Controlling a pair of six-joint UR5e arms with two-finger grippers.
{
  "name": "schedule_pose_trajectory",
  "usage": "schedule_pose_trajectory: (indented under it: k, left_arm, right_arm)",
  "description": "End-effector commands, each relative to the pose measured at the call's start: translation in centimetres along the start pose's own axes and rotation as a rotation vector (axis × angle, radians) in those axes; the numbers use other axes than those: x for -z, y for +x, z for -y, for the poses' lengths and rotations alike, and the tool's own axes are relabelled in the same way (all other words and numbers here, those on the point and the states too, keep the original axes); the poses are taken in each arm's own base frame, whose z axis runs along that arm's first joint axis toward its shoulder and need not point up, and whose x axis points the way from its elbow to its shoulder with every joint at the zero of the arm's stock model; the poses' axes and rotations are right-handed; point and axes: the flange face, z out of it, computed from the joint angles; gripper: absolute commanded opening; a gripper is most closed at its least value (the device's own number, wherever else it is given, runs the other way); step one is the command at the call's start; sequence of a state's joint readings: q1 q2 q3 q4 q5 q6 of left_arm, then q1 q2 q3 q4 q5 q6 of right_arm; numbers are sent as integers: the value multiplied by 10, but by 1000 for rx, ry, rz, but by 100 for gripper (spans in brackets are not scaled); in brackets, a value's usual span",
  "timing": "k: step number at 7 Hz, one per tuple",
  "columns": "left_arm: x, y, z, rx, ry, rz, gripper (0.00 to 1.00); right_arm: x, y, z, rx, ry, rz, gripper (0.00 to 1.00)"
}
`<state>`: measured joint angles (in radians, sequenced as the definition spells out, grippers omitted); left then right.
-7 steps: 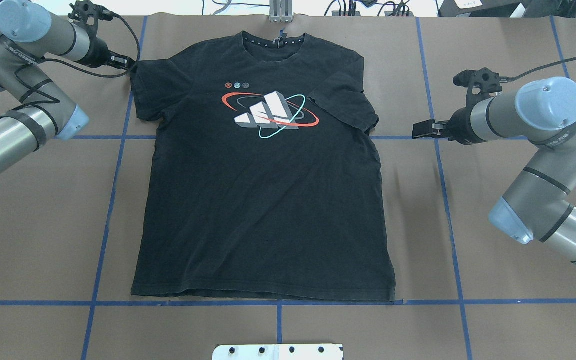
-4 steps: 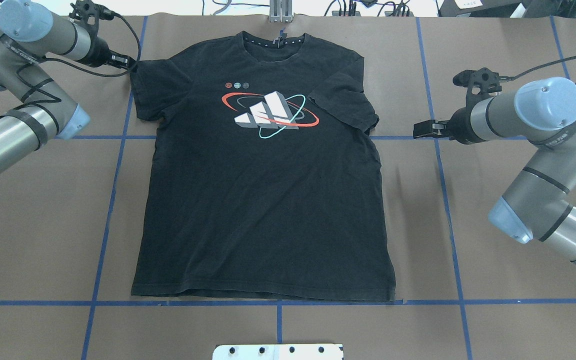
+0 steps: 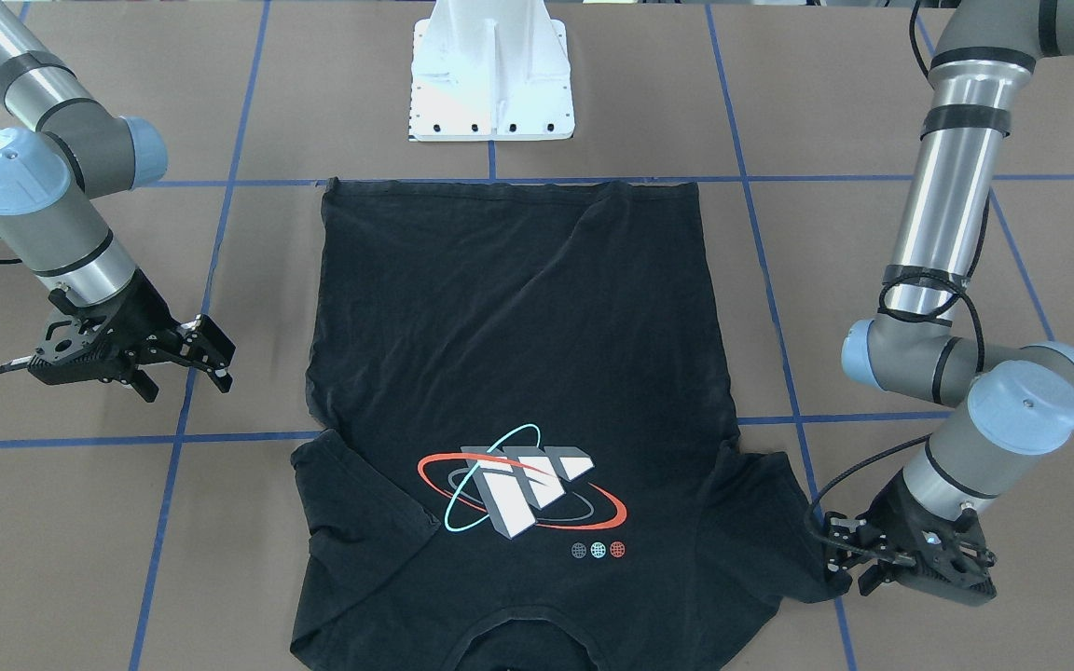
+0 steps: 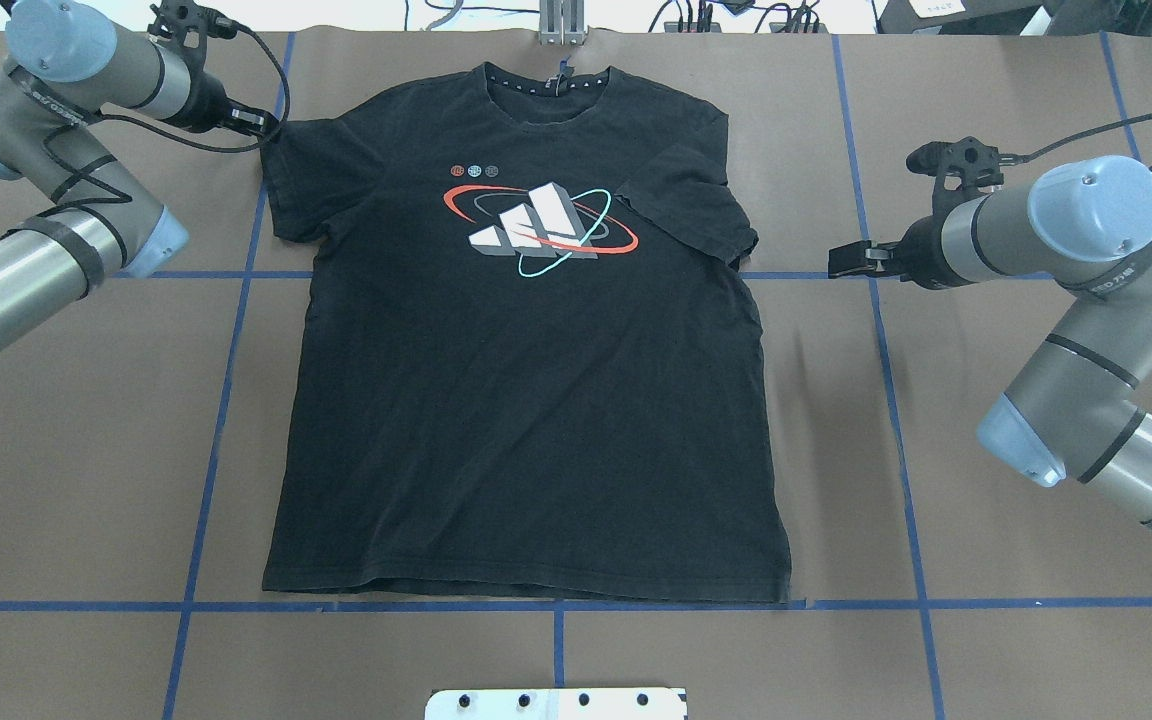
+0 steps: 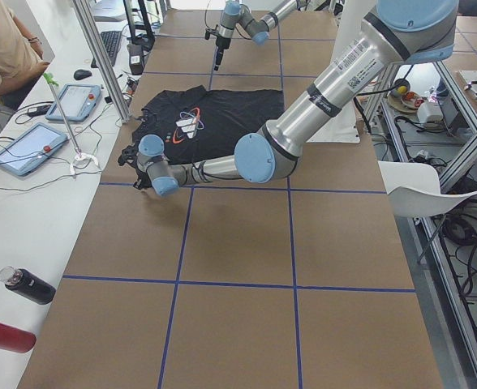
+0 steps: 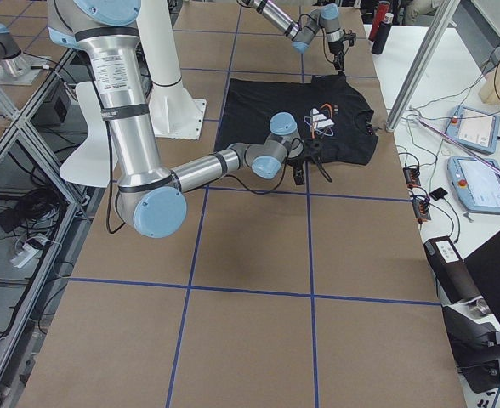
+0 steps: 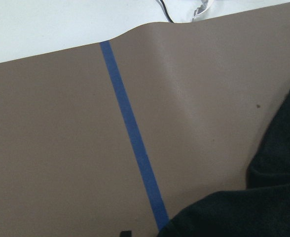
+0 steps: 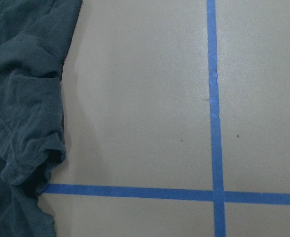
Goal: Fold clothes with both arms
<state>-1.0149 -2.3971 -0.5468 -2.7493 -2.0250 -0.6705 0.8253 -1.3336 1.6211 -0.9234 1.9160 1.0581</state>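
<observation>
Black short-sleeved T-shirt (image 4: 526, 420) is flat on the brown paper-covered desk (image 4: 1026, 640), print side up. White block-letter print with red and cyan ellipses (image 4: 539, 230) sits on the chest. Collar is at the far edge from the white mounting pedestal (image 3: 492, 70), hem toward it.

Left fingers (image 4: 248, 122) are right at the outer edge of the shirt's sleeve on that side, touching or just beside the hem. They're still apart and closing, not yet clamped on the cloth.

Right fingers (image 3: 213, 340) are spread, holding nothing, beside the other sleeve and clear of the cloth.
</observation>
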Motion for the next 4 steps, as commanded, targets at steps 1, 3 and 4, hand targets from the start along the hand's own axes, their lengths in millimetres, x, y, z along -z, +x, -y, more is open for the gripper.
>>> schedule_pose_trajectory:
  k: [1,3,4]
  left_arm:
    - [-3,1,-2,-1,5,10,12]
    - [-2,0,-1,-2,10,8,0]
    - [4,2,3,-6,21,-13,0]
  right_arm:
    - [0,-1,1,0,0,1,100]
    - [0,-2,1,2,1,2,100]
    - [0,-2,1,0,1,2,100]
